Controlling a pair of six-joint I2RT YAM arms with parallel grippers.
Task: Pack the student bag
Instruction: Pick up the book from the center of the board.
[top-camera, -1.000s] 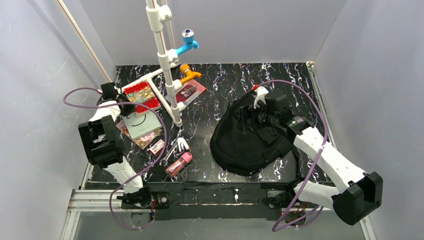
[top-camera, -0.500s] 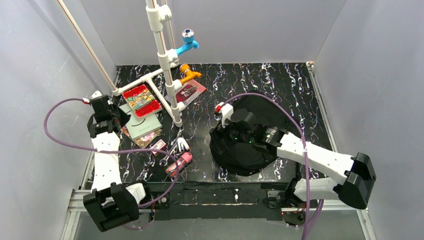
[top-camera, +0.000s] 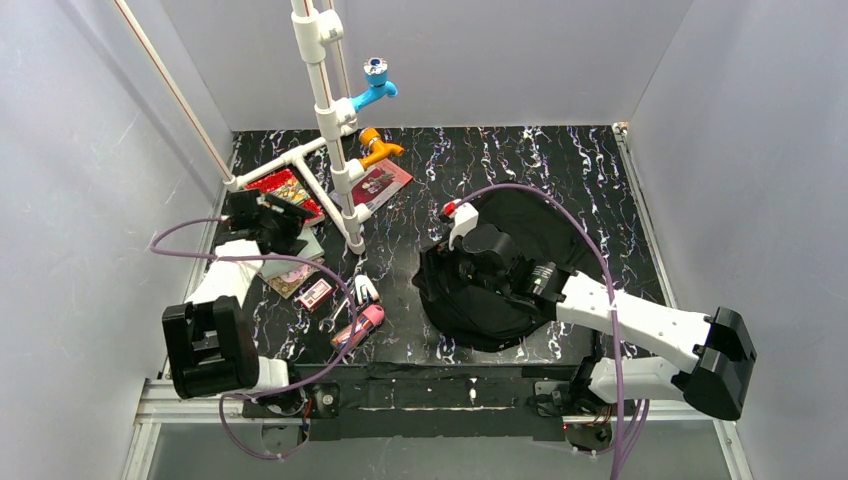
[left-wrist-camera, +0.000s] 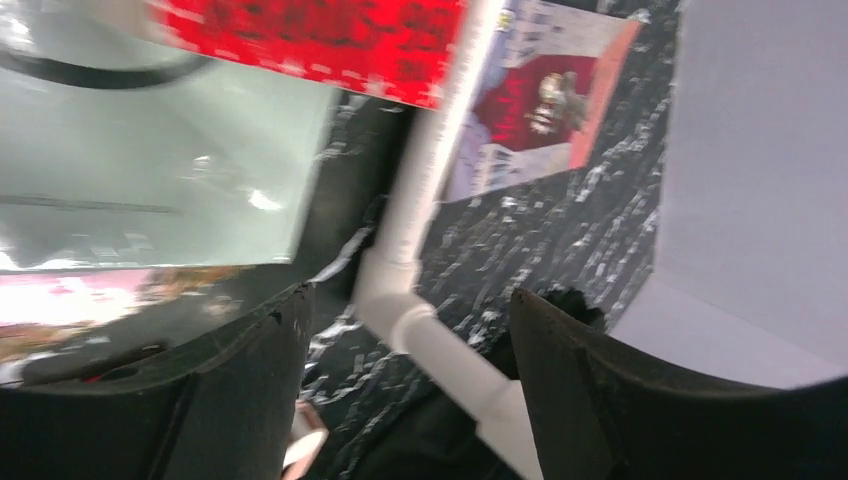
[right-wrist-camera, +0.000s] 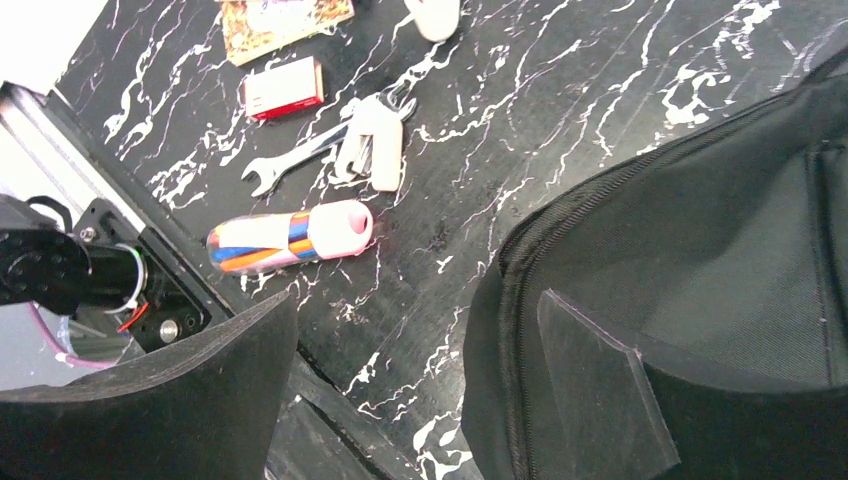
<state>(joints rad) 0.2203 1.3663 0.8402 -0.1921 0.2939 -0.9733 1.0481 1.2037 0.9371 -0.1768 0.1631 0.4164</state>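
Left wrist view is motion-blurred; left tool (left-wrist-camera: 405, 390) stands spread, empty, above a white pipe (left-wrist-camera: 420, 270), books cut off. Right tool (right-wrist-camera: 410, 400), spread wide and empty, straddles the zipper edge of the student bag (top-camera: 520, 270): black, slumped, unzipped, on the surface (top-camera: 560, 160).

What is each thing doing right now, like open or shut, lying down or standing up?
Soft black fabric backpack: slumped on the table, top edge gaping.
Pink pencil case with coloured pens: lying flat, untouched.
Silver spanner: lying flat.
Left gripper: open, holding nothing.
Right gripper: open, over the backpack's edge.
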